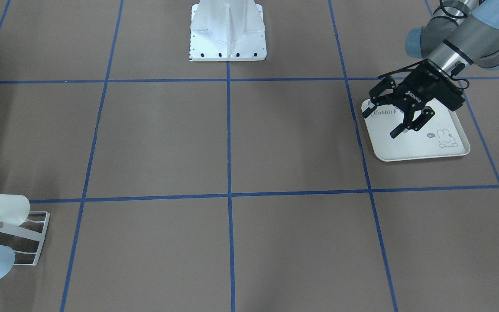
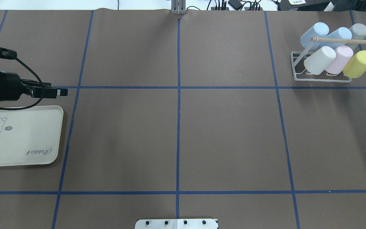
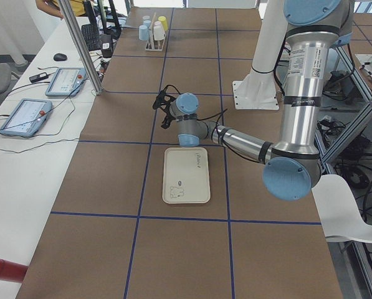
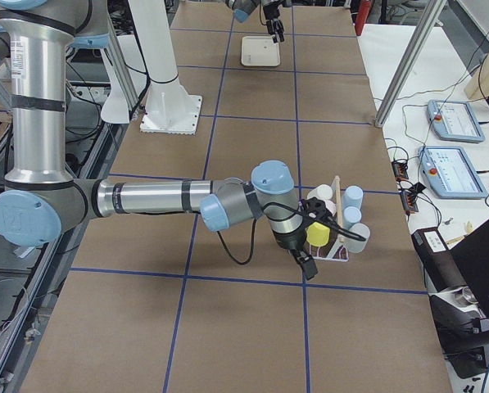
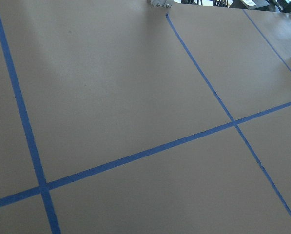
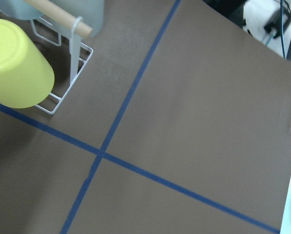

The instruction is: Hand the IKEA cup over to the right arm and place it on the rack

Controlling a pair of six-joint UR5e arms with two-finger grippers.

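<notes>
Rack of cups on brown blue-taped table; white desk alongside

A cream tray printed with a rabbit drawing and the word "Rabbit" lies flat at the left edge of the overhead view. It rests on a brown table cover gridded with blue tape lines. In the exterior left view, a white side bench along the left holds a tablet-like screen and a second screen below it. A red cylinder pokes in at the lower left corner.
</notes>
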